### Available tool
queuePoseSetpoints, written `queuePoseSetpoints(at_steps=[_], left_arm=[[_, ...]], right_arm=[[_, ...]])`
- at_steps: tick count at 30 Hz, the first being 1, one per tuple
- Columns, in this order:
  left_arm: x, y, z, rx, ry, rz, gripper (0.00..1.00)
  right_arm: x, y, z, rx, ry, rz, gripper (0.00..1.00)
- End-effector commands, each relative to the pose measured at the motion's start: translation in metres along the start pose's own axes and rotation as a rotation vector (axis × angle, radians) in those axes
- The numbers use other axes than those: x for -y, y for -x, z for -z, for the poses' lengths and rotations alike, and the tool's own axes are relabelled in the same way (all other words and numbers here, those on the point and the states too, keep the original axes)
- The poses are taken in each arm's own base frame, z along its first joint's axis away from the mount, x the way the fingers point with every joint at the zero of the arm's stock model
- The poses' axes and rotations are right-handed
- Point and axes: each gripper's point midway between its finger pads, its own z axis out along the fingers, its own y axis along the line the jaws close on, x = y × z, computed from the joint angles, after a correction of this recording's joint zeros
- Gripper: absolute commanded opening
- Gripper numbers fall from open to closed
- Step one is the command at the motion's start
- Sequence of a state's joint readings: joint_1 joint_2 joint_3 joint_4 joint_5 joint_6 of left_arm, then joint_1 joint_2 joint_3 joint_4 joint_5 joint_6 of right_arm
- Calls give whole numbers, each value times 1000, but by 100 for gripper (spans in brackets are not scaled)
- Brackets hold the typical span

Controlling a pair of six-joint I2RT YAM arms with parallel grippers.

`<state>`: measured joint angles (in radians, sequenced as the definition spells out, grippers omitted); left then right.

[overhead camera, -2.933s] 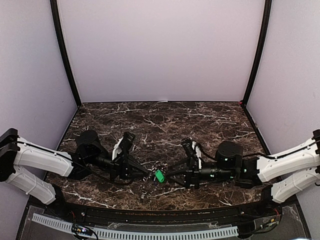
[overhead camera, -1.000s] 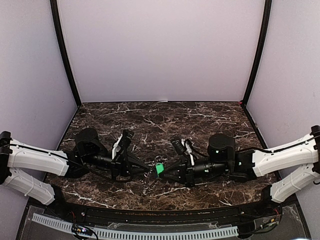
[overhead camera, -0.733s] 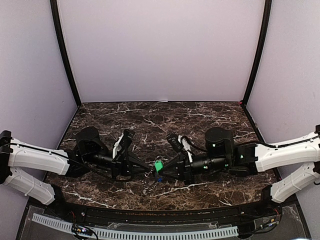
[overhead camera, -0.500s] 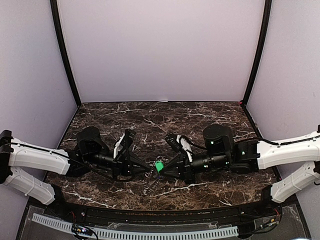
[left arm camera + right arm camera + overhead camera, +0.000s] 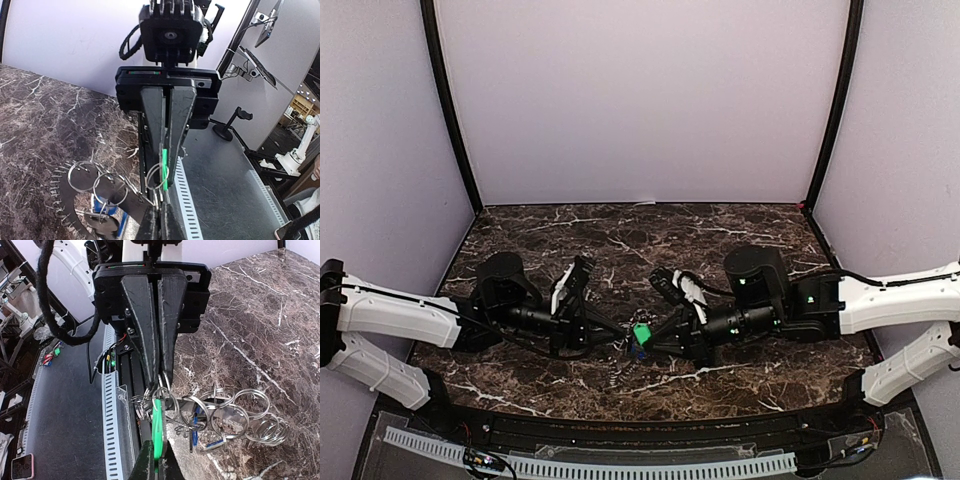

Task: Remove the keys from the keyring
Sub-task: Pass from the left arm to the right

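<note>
Working with the left fingers [image 5: 141, 335] clenched on a small split ring [image 5: 149, 179] and the right fingers [image 5: 152, 115] pinching the green key [image 5: 157, 429] between their tips, you should feed the key round the coil slowly, leaving the toothed keyring [image 5: 64, 202] slack below both tips.

Dark white-veined marble table [image 5: 620, 230]; toothed keyring [image 5: 75, 215] low over it, contact unclear

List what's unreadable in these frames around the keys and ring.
- Blue keys: count unknown. The right wrist view shows only slivers behind the split rings, and the top view is too small.
- Toothed keyring: left wrist view, cut off by the bottom edge.
- Green key's link to its ring: hidden where the left pincer and right pincer tips meet, both wrist views.
</note>
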<state>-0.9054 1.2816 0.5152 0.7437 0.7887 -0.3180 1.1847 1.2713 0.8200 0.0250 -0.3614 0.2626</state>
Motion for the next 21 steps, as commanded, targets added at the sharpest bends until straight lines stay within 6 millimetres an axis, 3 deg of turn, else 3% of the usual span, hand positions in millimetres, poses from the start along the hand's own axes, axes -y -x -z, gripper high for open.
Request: queuePoseSetpoints(at_steps=[1,21], left_arm=[[-8,16,9,82,60,-19,0],[1,29,20,168,41,-41,0]], right_arm=[[-13,9,3,36,28,39,0],[-38,-24,-33,-42,137,8,0]])
